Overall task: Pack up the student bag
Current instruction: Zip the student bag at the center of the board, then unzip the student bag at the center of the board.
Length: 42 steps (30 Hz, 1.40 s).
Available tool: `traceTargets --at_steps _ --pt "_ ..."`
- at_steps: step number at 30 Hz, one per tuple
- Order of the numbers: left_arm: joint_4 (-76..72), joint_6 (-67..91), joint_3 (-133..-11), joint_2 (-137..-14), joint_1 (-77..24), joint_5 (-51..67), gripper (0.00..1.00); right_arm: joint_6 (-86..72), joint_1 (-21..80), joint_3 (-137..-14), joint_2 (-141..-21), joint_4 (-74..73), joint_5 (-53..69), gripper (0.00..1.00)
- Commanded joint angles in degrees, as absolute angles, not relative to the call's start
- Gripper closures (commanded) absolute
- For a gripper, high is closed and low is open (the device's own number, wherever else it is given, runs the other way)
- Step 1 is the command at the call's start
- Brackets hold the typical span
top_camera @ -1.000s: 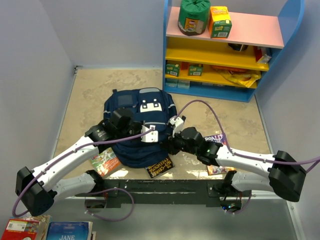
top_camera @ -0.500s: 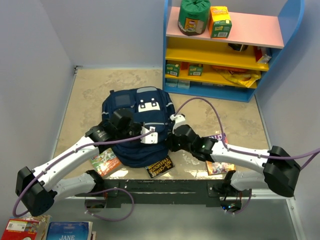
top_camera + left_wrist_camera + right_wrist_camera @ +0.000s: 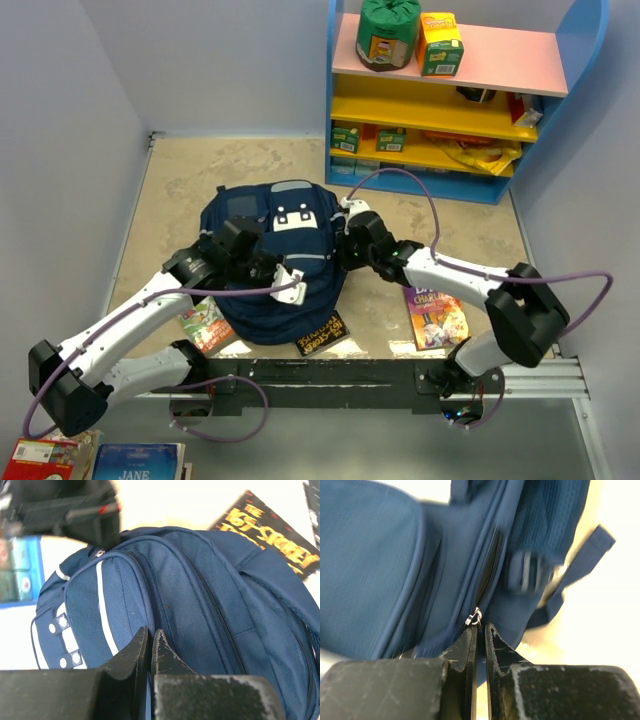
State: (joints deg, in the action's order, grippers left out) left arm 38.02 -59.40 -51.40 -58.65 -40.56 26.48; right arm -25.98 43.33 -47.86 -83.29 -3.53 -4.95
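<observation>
The student bag (image 3: 285, 295), navy blue with white patches, lies on the table between my arms. My left gripper (image 3: 266, 266) rests on the bag's top. In the left wrist view (image 3: 150, 633) its jaws are shut, pinching the bag's fabric (image 3: 200, 595) beside a zip line. My right gripper (image 3: 344, 242) is at the bag's far right side. In the right wrist view (image 3: 481, 627) its jaws are shut on the silver zip pull (image 3: 475, 617) of the bag (image 3: 375, 565), with the zip open above it. A strap with a buckle (image 3: 527, 575) hangs beside it.
A black book (image 3: 320, 335) and a colourful book (image 3: 205, 325) stick out from under the bag's near edge. A purple book (image 3: 435, 315) lies to the right. A blue shelf unit (image 3: 450, 100) with boxes stands at the back right.
My right gripper has moved from the bag's near right side to its far right side, along the zip. The bag shifted a little to the left. The purple book is now uncovered.
</observation>
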Motion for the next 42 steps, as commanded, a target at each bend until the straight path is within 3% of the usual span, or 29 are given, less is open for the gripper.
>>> traceTargets --at_steps 1,8,9,10,12,13,15,19,29,32,36,37,38,42 --pt "46.7 -67.6 -55.4 -55.2 -41.0 37.6 1.0 -20.3 41.2 -52.7 -87.8 -6.2 -11.1 1.0" --pt "50.1 -71.1 -56.3 -54.8 -41.2 39.7 1.0 -19.8 40.2 -56.7 -91.8 -5.0 -13.6 1.0" --pt "49.1 -70.2 -55.9 -54.4 -41.1 38.9 1.0 -19.9 40.1 -56.5 -90.3 -3.7 -12.8 0.95" --pt "46.4 -69.0 -54.9 -54.1 -41.1 36.8 1.0 -20.0 40.1 -55.5 -89.2 -2.6 -12.4 0.82" --pt "41.1 -65.2 -53.2 -53.0 -41.0 33.2 1.0 -20.5 40.2 -53.8 -86.2 -0.4 -11.9 0.73" --pt "37.6 -62.4 -51.6 -52.6 -40.6 30.4 1.0 -20.8 40.2 -52.8 -83.3 -0.3 -11.8 0.61" --pt "36.8 -61.4 -50.5 -52.4 -40.5 27.5 1.0 -21.2 40.1 -50.6 -80.8 -0.3 -13.7 0.46" --pt "40.4 -60.8 -48.9 -53.4 -40.5 23.5 1.0 -24.9 40.1 -46.5 -74.5 -0.6 -16.6 0.33" --pt "34.2 -57.5 -45.4 -57.7 -40.7 23.0 1.0 -33.4 39.5 -39.7 -76.5 -3.8 -16.9 0.43" --pt "32.3 -56.3 -45.4 -59.8 -41.4 23.3 0.91 -33.7 39.5 -38.1 -75.4 -1.9 -16.3 0.43" --pt "30.8 -56.7 -46.0 -62.5 -43.7 24.2 0.87 -34.0 38.9 -37.4 -74.1 0.7 -15.1 0.43" --pt "30.9 -57.3 -46.5 -62.9 -44.7 25.3 0.78 -34.0 38.8 -37.2 -73.7 1.7 -14.6 0.43" --pt "30.9 -57.4 -47.0 -63.9 -45.4 25.9 0.01 -33.9 38.7 -37.2 -73.7 3.0 -13.9 0.43" --pt "30.0 -55.2 -50.3 -67.2 -49.6 25.4 0.0 -34.1 38.4 -38.4 -75.6 2.6 -14.2 0.44"
